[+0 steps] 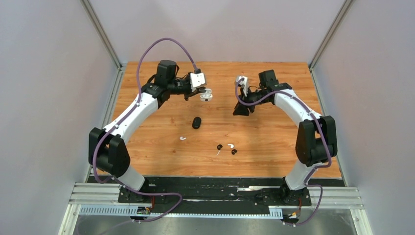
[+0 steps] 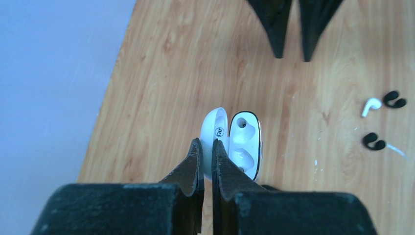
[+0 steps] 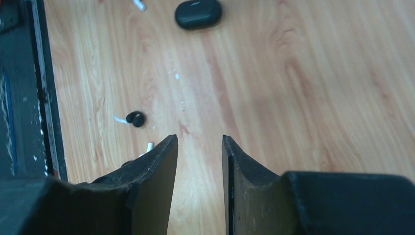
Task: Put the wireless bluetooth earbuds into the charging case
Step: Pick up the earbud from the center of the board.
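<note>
Left gripper (image 2: 205, 149): pinching lid of one open white case (image 2: 243, 142), long axis running away from gripper. Desk (image 1: 274, 142), base-side of both grippers: white earbud (image 1: 182, 138); one closed black case (image 1: 196, 122); two black earbuds (image 1: 219, 147) (image 1: 234, 151) flanking second white earbud (image 1: 229, 145). Right gripper (image 3: 199, 147): spread, empty.

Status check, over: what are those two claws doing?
Left claw shut on open white case. Right claw open, empty. Four earbuds loose on table. Black case closed; nothing blocking.

1. The table (image 1: 274, 137) is warm orange-brown wood grain.
2. The open charging case (image 2: 244, 142) is glossy white, black-rimmed.
3. The closed case (image 1: 196, 122) is black.
4. Two white earbuds (image 1: 182, 138), two black earbuds (image 1: 234, 152).
5. The cables (image 1: 166, 39) are purple.
</note>
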